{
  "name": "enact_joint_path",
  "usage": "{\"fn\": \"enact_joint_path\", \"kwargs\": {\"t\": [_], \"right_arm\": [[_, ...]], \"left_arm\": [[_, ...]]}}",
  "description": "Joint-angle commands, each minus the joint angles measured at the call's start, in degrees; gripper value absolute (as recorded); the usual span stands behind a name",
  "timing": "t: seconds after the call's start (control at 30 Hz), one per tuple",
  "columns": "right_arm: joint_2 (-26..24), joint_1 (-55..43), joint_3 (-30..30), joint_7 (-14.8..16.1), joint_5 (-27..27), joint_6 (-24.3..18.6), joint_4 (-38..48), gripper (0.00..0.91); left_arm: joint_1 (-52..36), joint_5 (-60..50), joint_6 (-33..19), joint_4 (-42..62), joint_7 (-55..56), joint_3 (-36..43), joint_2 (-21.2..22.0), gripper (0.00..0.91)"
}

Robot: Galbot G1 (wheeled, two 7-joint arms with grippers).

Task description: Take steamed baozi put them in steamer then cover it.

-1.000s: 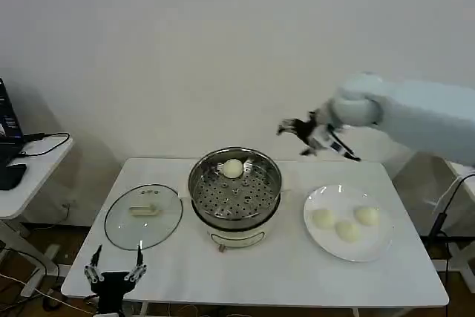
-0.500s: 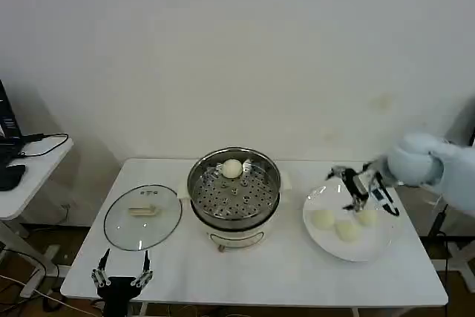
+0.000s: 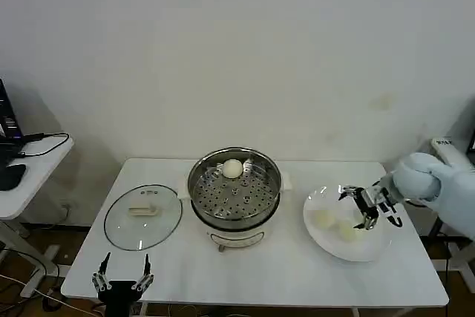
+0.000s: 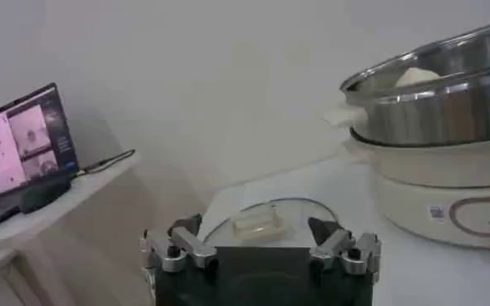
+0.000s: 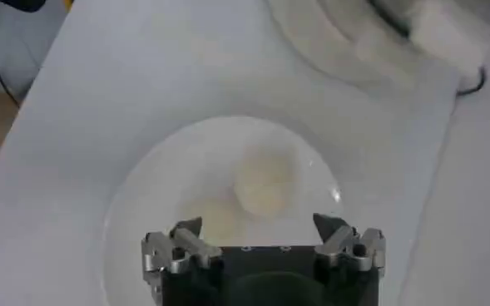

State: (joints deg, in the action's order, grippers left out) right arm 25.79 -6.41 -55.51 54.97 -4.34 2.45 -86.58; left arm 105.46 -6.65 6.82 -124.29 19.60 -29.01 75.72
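Right tool (image 3: pixel 364 208), spread, hovers over plate (image 3: pixel 371 252) with two visible baozi (image 3: pixel 323 218); one baozi in steamer (image 3: pixel 234 192).

Even bright indoor light, soft shadows, blurred washed-out right wrist view.

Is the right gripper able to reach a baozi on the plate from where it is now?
Probably yes. The right gripper hangs open just above the plate, and a baozi lies ahead of its fingers with nothing between. The left gripper is parked far off.
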Motion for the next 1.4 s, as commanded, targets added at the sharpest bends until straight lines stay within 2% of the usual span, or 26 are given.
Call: {"fn": "enact_joint_path", "kwargs": {"t": [0.03,0.4,0.67,1.07,1.13,1.2,1.33,1.4], "right_arm": [[4.02,8.62,7.17,1.62,-2.29,1.74,6.27,0.907],[11.74,8.75,6.82,-0.81,0.15,4.45,11.63,0.907],[15.08,8.12,5.7,-1.63,-0.13,6.91,14.37,0.907],[18.5,8.07,5.59,-2.6,-1.52,8.34,17.72,0.907],[18.91,8.02,5.56,-2.54,-1.52,8.49,18.1,0.897],[19.15,8.04,5.51,-2.53,-1.58,8.73,18.29,0.836],[19.11,8.05,5.31,-2.37,-1.75,9.21,18.22,0.796],[18.86,8.06,5.11,-2.12,-1.93,9.34,18.04,0.746]], "left_arm": [[0.19,-0.14,0.09,-0.09,-0.05,0.01,0.18,0.907],[0.12,-0.13,0.13,0.1,-0.21,-0.43,0.16,0.907],[0.25,-0.15,0.05,0.25,-0.17,-0.52,0.54,0.907],[0.27,-0.04,-0.07,0.33,-0.11,-0.82,0.64,0.907],[0.22,0.04,-0.06,0.31,-0.09,-0.85,0.65,0.907],[0.19,0.09,-0.04,0.32,-0.07,-0.87,0.62,0.907],[0.15,0.13,0.0,0.32,-0.06,-0.88,0.64,0.907],[0.14,0.15,0.0,0.3,-0.08,-0.88,0.66,0.907]]}}
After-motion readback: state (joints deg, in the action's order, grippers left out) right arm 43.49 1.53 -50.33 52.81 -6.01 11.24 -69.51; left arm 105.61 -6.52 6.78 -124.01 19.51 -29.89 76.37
